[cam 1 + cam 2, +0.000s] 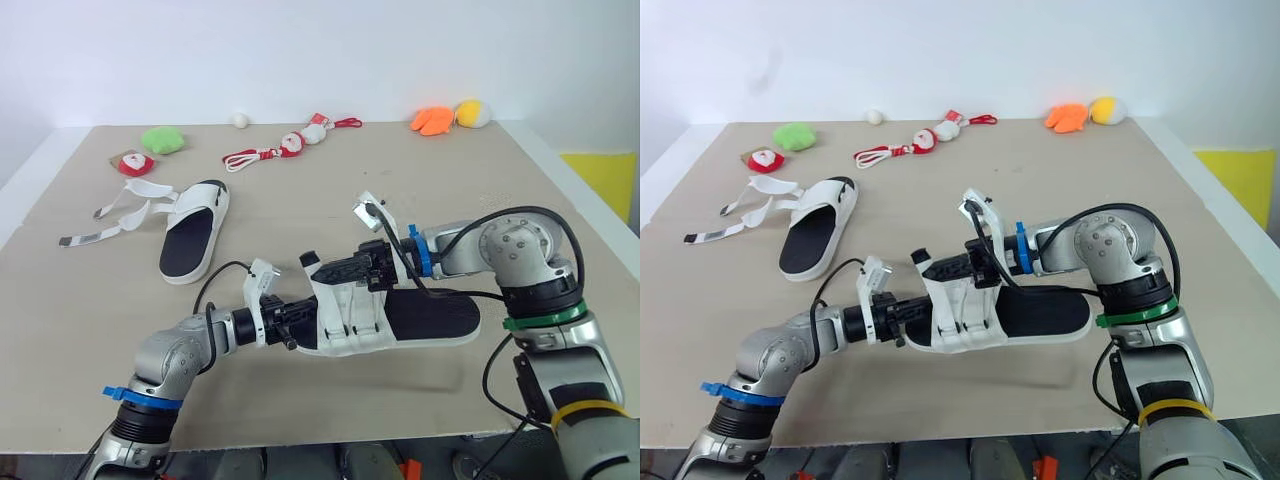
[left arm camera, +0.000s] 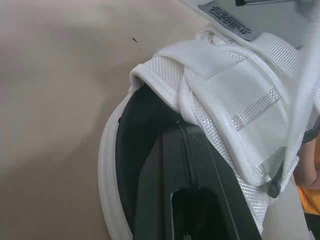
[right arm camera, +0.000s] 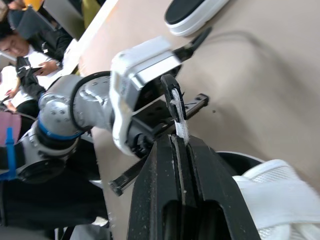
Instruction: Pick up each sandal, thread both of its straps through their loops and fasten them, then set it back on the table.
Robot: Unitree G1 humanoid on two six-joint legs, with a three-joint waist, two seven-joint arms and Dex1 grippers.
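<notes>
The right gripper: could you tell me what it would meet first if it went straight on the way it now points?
Most likely the white camera mount on the left wrist, just past the strap tip held by the right gripper; depth is unclear, so it may miss.

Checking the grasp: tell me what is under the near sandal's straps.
The black footbed and the left tool, shut, lie beneath the white straps. The straps cover its tips, so what they touch is hidden.

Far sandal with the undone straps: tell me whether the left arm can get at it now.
Probably not yet: the left gripper is shut on the near sandal, though nothing lies between it and the far sandal.
</notes>
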